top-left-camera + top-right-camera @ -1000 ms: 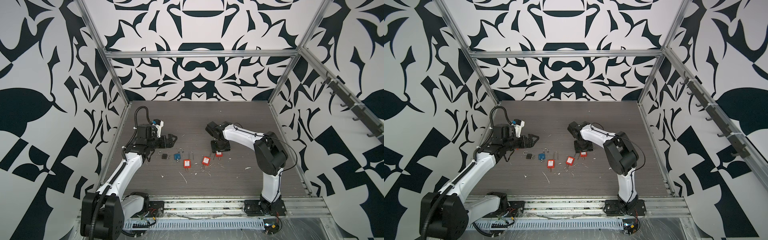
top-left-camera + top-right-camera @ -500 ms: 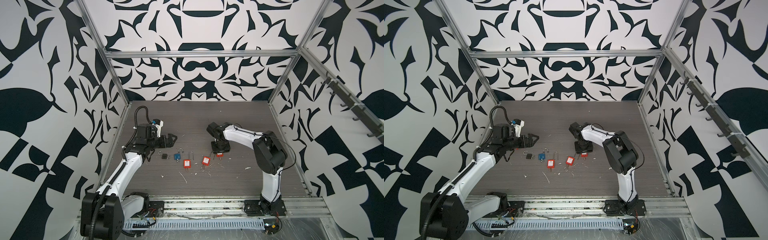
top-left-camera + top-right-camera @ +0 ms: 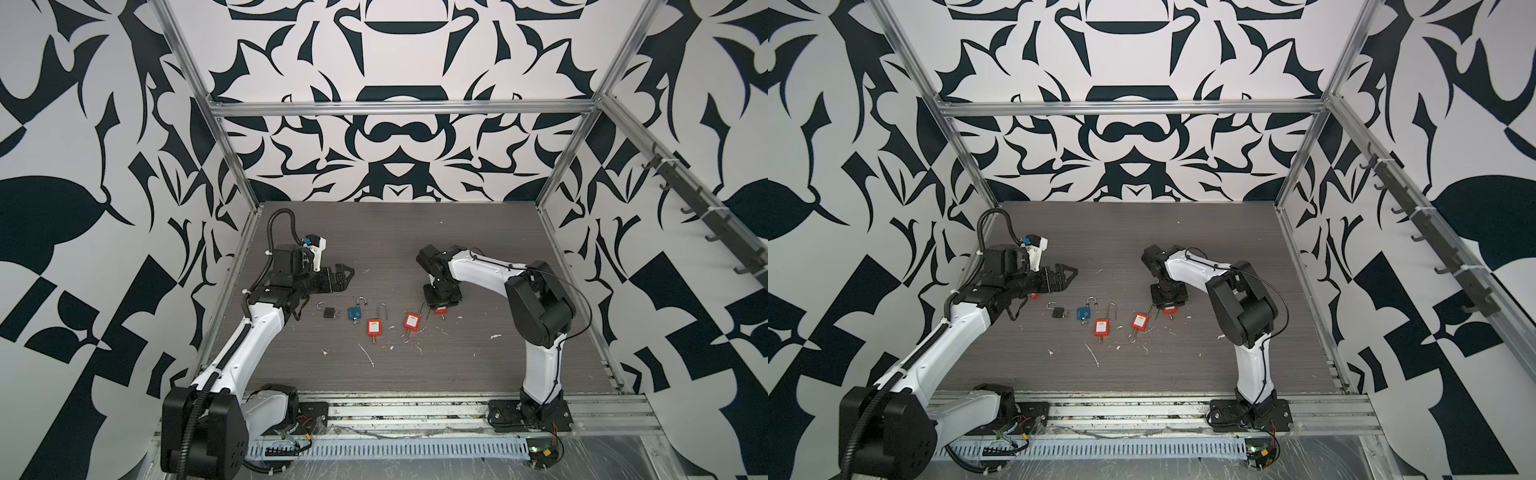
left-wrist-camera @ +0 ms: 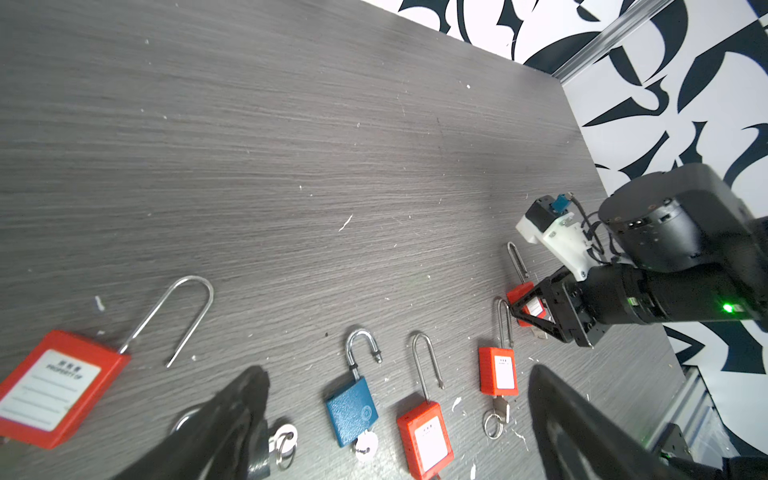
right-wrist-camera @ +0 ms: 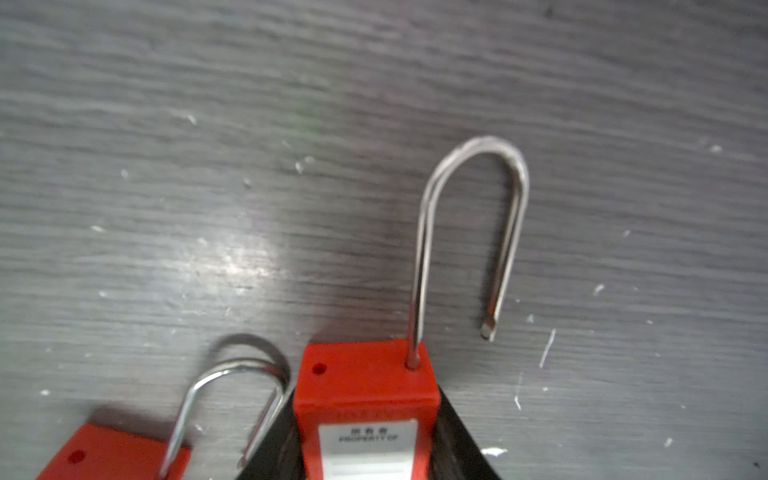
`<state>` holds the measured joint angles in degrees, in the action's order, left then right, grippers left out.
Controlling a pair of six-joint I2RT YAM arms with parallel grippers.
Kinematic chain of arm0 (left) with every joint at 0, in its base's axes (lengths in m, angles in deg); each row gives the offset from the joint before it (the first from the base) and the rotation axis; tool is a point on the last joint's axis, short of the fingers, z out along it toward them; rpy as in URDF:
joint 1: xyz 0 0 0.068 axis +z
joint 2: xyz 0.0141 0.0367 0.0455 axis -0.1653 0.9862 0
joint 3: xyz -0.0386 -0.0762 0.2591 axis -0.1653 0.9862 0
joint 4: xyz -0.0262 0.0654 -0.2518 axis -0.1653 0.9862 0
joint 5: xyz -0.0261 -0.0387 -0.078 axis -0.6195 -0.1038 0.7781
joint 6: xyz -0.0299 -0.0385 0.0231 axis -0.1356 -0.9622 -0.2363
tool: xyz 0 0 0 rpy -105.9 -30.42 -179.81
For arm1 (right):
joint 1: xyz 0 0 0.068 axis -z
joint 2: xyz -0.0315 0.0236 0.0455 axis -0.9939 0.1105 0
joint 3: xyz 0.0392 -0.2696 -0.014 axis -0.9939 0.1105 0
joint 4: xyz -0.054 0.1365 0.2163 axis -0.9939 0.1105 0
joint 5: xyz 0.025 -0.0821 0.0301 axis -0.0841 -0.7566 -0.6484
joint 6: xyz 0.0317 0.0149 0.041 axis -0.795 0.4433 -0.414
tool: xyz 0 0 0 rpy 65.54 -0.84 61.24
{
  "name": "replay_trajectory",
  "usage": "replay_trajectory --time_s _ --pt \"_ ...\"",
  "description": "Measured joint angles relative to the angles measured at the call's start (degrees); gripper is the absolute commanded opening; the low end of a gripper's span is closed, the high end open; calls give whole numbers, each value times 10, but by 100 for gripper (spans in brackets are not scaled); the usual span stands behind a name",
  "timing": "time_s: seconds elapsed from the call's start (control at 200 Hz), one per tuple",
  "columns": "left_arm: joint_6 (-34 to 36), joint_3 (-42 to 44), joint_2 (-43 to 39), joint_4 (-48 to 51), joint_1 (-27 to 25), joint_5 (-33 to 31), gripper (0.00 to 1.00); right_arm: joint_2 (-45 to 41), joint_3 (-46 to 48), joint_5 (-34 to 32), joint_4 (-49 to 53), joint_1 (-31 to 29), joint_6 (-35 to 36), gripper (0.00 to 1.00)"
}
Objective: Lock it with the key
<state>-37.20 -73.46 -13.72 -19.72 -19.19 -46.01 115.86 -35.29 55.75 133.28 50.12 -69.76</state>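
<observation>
- on the grey desk (image 3: 415,232), compared with one second before, nothing has changed place: all padlocks lie where they lay, and both arms keep almost the same pose.
- the right gripper (image 3: 441,302) points straight down over the gripped padlock (image 5: 365,386), as before; the top views are too small to show a change of its jaws.
- in the right wrist view the black fingers (image 5: 461,449) lie against both sides of the red body, so this gripper is grasping the padlock, which rests on the desk at the right end of the row.
- its shackle (image 5: 469,232) is open: the free end lies apart from its hole in the body.
- the left gripper (image 3: 347,279) is released, jaws wide apart, holding nothing, above the desk near the black padlock (image 3: 329,312).
- count: six padlocks, four red, one black, and one blue padlock (image 3: 354,312).
- the other red ones are the middle red padlock (image 3: 374,327), the tilted red padlock (image 3: 411,321) just beside the gripped one, and the far red padlock (image 4: 54,386) under the left arm.
- a key (image 4: 365,446) sits in the bottom of the blue padlock, and a ringed key (image 4: 496,415) in the tilted red one; the key of the gripped padlock i cannot make out.
</observation>
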Motion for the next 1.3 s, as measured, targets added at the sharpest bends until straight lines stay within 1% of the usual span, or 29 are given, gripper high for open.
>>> replay_trajectory --time_s 0.055,0.085,0.21,0.295,0.33,0.395,0.47,0.505,0.58,0.655,0.705,0.735,0.75,0.815,0.895,1.03,1.165,1.305 --pt "4 -5 0 2 0 0 100 0 -2 0 4 1 14 34" --pt "7 -9 0 3 0 0 100 0 -5 0 9 1 23 31" --pt "31 -26 3 1 -2 7 97 -3 -30 6 33 1 78 33" --pt "64 -33 5 -7 -5 24 93 -21 -42 16 38 -1 130 34" --pt "81 -33 5 -12 -7 34 93 -34 -43 23 40 -1 152 31" --pt "121 -33 5 -21 -17 51 91 -70 -43 46 41 -4 202 31" --pt "164 -33 5 -34 -33 71 86 -123 -39 89 35 -8 270 30" --pt "185 -32 4 -43 -40 82 79 -154 -30 113 26 -10 308 29" --pt "234 -30 3 -61 -57 110 74 -217 -2 153 14 -11 389 30" --pt "275 -30 3 -73 -75 128 66 -271 25 182 11 -12 468 30" --pt "294 -30 4 -80 -86 147 56 -292 34 194 15 -13 511 30" --pt "311 -30 6 -83 -91 165 52 -301 35 200 19 -13 536 30" --pt "329 -30 7 -86 -93 177 51 -303 35 202 20 -13 546 30" --pt "365 -30 13 -90 -103 220 50 -306 35 210 25 -13 586 29" --pt "399 -30 21 -97 -119 256 51 -301 33 217 38 -13 619 28" --pt "428 -30 37 -103 -147 291 50 -289 24 223 53 -14 651 28" --pt "440 -30 50 -105 -172 301 49 -288 18 227 61 -19 670 28" --pt "446 -30 64 -119 -202 289 47 -288 7 233 66 -24 681 27"
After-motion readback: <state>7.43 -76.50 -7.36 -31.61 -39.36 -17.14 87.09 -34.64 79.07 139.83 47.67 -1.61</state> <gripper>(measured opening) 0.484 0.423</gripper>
